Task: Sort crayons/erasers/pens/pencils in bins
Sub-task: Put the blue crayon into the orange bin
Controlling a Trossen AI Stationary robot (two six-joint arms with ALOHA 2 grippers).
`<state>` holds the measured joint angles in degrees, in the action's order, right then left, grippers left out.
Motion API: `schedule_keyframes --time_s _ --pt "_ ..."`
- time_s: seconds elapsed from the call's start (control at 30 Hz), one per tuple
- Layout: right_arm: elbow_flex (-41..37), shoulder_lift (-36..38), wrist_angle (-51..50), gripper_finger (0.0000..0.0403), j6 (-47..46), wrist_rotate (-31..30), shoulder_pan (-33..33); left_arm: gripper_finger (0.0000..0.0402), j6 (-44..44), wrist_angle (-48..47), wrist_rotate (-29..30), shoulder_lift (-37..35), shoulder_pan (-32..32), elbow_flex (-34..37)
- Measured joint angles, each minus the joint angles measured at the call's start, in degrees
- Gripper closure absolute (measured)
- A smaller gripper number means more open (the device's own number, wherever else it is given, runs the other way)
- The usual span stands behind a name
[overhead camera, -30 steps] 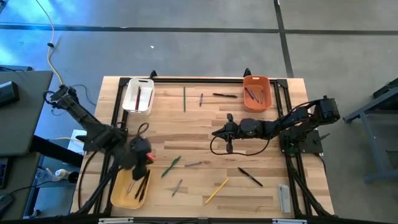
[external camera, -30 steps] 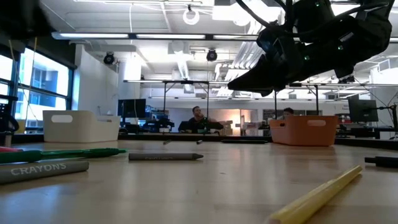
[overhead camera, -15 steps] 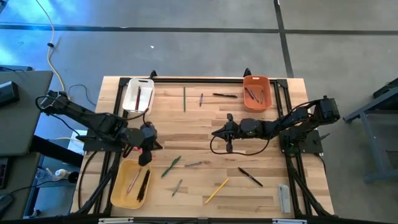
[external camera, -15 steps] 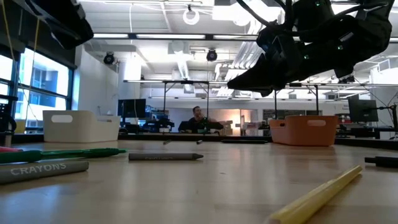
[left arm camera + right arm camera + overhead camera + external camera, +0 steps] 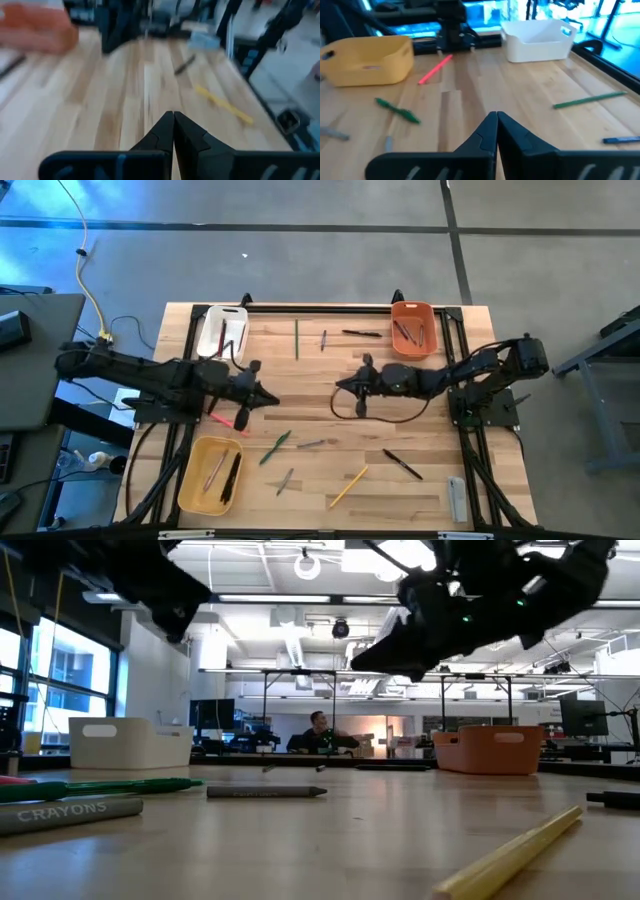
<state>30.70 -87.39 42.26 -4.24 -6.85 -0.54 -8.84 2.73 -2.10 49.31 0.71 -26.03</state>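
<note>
Left pincer (image 5: 268,399) is clenched on nothing, its tips pressed together, and it has swung up from over the yellow bin (image 5: 193,480) at lower left to hang left of centre frame in the high view. Right beside it a pink crayon (image 5: 228,421) lies on the tabletop (image 5: 320,370), just above the yellow bin. Looks like the drop-off there is done and the arm is heading out for another piece.

Right pincer (image 5: 342,385) is clamped shut too, carrying nothing, and has eased slightly leftward at centre frame, tips facing the left one.

Plenty left to sort: a green pen (image 5: 275,447) and a grey crayon (image 5: 311,444) below centre, a yellow pencil (image 5: 349,487) lower down, a black pen (image 5: 402,465) to its right, more sticks along the top. The white bin (image 5: 208,340) sits upper left, the orange bin (image 5: 412,308) upper right, each already holding a few.
</note>
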Motion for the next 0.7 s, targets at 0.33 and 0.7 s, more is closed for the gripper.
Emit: schedule_keyframes --time_s 0.33,0.7 --pt "14.69 0.17 -28.30 0.0403 -4.32 -4.38 -4.75 0.0401 0.08 13.85 -6.63 -13.17 9.59 12.40" --pt "28.38 -5.87 -41.96 0.0403 -16.85 -7.76 -7.82 0.0401 0.67 11.76 -13.02 -31.13 16.16 18.60"
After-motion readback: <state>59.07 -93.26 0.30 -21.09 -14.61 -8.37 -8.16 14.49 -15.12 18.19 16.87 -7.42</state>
